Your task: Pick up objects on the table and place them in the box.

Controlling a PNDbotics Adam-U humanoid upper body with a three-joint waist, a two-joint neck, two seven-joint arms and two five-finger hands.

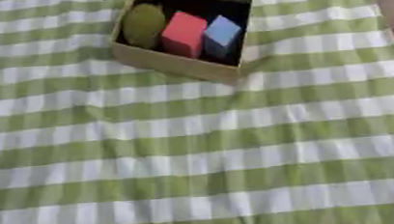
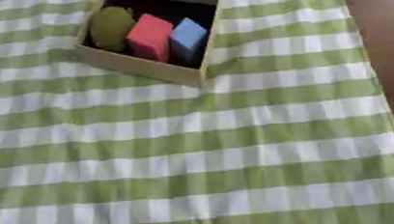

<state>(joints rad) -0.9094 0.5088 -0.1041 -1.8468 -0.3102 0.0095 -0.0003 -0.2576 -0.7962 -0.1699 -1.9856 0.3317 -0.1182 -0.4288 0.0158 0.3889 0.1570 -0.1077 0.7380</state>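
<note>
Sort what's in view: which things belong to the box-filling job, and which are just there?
Job things: box; inside it, olive rounded piece, red block, blue block.

Just there: green and white checked cloth; bare brown surface at right. No hand shows.

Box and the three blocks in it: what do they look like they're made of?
Box: pale tan walls, matte, dark inside; looks like cardboard or thin wood, cannot tell which. Red block and blue block: flat faces, even matte colour, no shine; likely foam or painted wood. Olive-green rounded piece: same dull finish, probably the same material.
</note>
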